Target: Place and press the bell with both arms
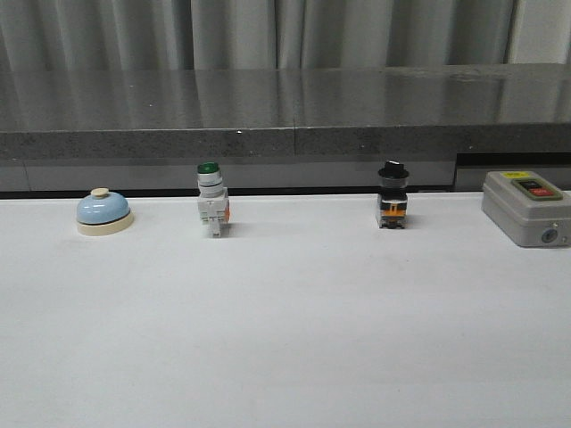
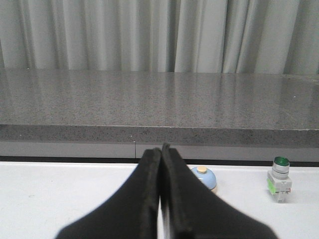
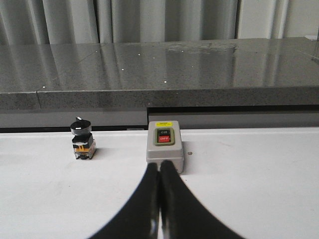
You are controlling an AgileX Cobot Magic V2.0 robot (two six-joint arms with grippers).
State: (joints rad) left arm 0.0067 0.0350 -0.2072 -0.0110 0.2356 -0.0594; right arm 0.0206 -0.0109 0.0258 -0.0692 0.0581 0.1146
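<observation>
Spanning the whole lower part of the front view, the white bench (image 1: 294,339) is carrying four items in a row along its far edge. Behind it a dark grey speckled ledge (image 1: 285,107) is running the full width, with pale curtains (image 1: 268,31) hanging beyond.

The largest item, a grey switch box (image 1: 526,208) with a green and a red button on top, is sitting at the far right of the row. In the right wrist view it is lying directly ahead of the right tool (image 3: 160,172).

The bell (image 1: 104,212) is standing upright at the far left of the row, dome up, knob on top, nothing touching it. In the left wrist view it is showing just past the left tool (image 2: 162,152), partly hidden by one finger.

The green switch (image 1: 212,209) is standing near the bell, to its right. The black switch (image 1: 392,195) is standing well apart from it, between the green switch and the box.

Neither arm is appearing in the front view. Both tools are clenched on nothing: in each wrist view the two black fingers are pressing together along their length, and each tool is hanging clear of every item.
</observation>
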